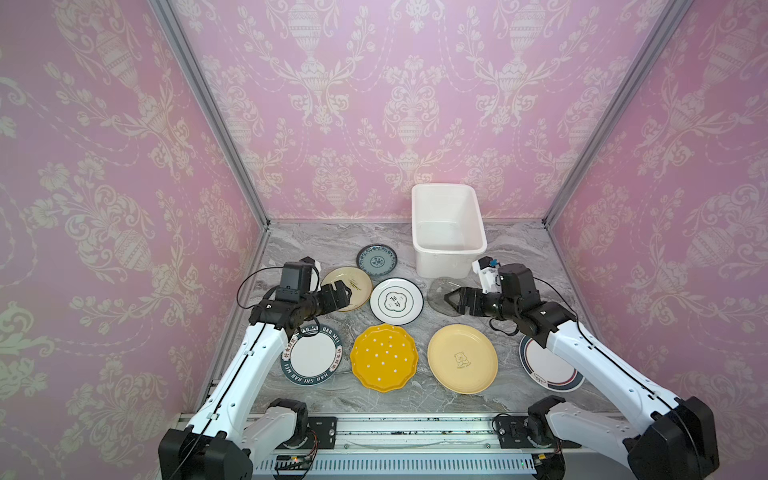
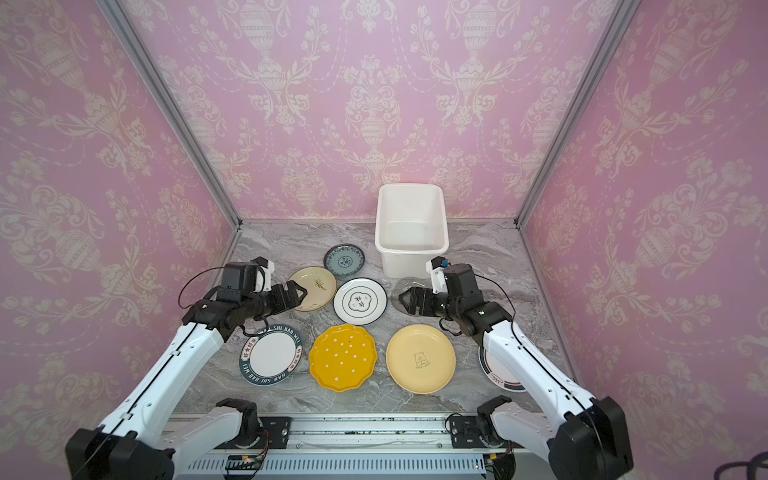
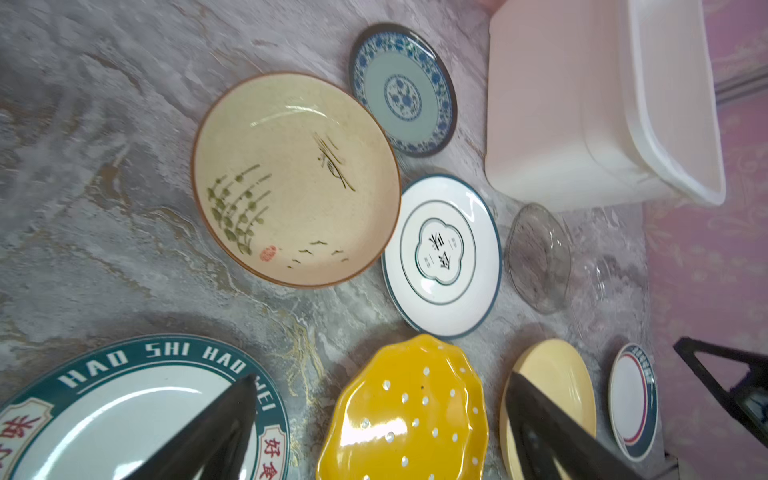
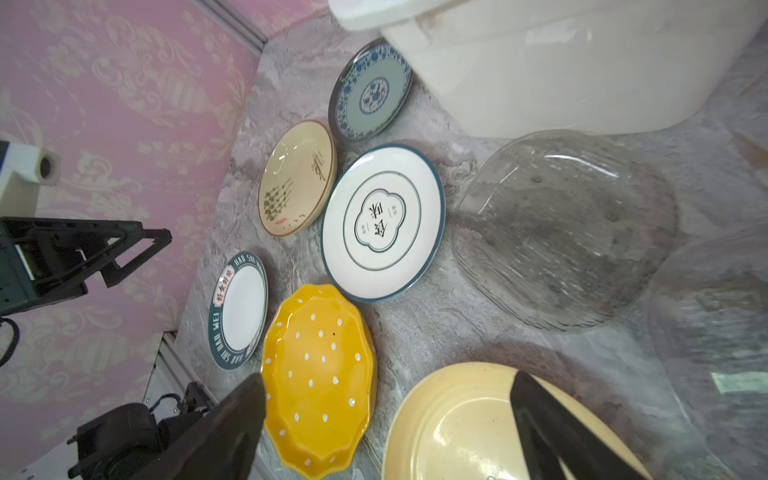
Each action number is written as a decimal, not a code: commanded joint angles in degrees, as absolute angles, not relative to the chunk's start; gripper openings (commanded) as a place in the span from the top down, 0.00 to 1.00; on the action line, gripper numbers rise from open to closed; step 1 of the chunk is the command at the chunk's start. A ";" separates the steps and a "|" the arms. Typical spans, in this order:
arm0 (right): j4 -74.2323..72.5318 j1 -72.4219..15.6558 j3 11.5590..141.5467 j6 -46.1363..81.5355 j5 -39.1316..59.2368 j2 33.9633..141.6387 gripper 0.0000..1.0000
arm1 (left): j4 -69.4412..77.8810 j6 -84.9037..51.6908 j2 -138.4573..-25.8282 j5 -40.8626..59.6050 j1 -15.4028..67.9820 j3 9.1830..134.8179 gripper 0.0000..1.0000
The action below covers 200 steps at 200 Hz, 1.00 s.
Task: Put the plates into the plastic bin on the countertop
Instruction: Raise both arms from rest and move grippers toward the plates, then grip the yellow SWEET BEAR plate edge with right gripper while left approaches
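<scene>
The left fingers point(image 1: 343, 291), spread open, hover over a cream plate point(image 1: 359, 286) on the marble table point(image 1: 316, 237); other plates point(image 1: 383, 357) lie flat around it. At the back stands the white plastic bin point(image 1: 449, 266), near the open right fingers point(image 1: 453, 298) above a clear glass plate point(image 1: 435, 295).

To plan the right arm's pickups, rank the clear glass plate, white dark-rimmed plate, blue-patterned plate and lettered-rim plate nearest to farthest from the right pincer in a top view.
1. Clear glass plate, directly beneath the right pincer.
2. White dark-rimmed plate, just left of it.
3. Blue-patterned plate, farther back and left.
4. Lettered-rim plate, far front left.
</scene>
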State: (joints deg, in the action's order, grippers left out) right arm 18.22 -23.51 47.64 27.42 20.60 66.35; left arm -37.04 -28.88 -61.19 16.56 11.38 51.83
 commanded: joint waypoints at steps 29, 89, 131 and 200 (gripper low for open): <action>21.14 -30.81 52.69 19.98 23.08 76.83 0.09 | -48.51 -26.10 -62.41 21.24 16.52 52.56 0.05; 26.43 -32.26 55.72 16.64 19.95 83.05 0.13 | -52.74 -22.81 -63.84 24.12 17.05 53.39 0.06; 31.10 -30.76 52.43 19.07 14.06 77.88 0.13 | -50.55 -18.98 -67.04 26.53 18.46 57.82 0.07; 45.34 -24.51 49.13 29.52 4.71 68.29 0.12 | -52.02 -7.48 -83.51 27.43 27.39 73.99 0.07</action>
